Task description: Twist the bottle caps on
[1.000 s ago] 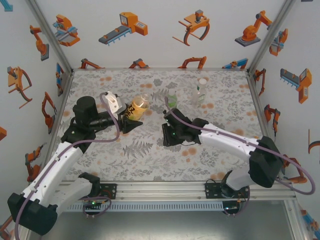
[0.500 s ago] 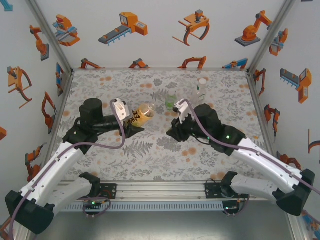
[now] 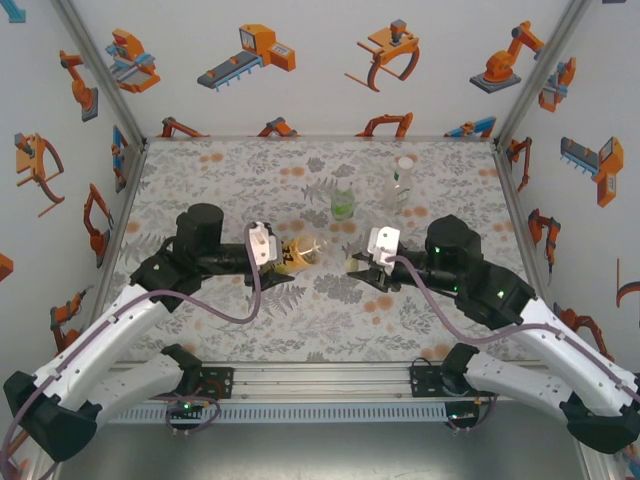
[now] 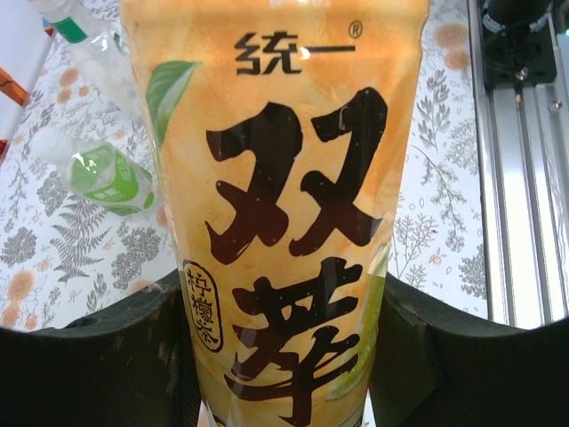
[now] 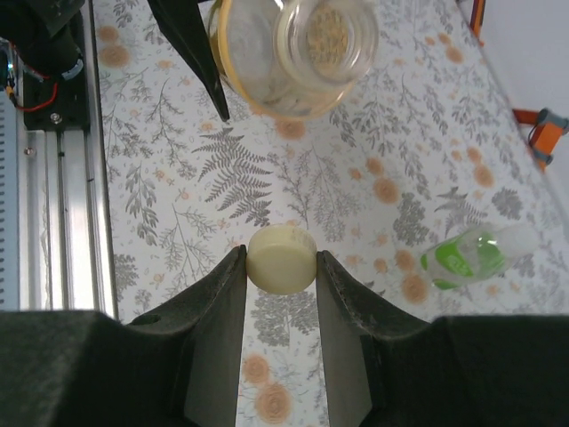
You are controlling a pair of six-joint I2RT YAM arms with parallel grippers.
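Observation:
My left gripper (image 3: 284, 260) is shut on the amber-yellow bottle (image 3: 303, 251) and holds it on its side above the mat, mouth to the right. In the left wrist view its printed label (image 4: 284, 222) sits between both fingers (image 4: 124, 356). My right gripper (image 3: 353, 266) faces it from the right, shut on a yellowish cap (image 5: 281, 259). In the right wrist view the bottle's open mouth (image 5: 322, 37) lies ahead of the cap with a gap between them. The green bottle (image 3: 343, 205) and the clear bottle (image 3: 400, 182) stand upright further back.
The fern-print mat (image 3: 230, 180) covers the table, with white walls on three sides. An aluminium rail (image 3: 320, 382) runs along the near edge between the arm bases. In the right wrist view the green bottle (image 5: 462, 258) is off to the right.
The left gripper has carried the amber bottle right and nearer, tipping it sideways. The right arm has swung round, bringing the cap to face the bottle's mouth.

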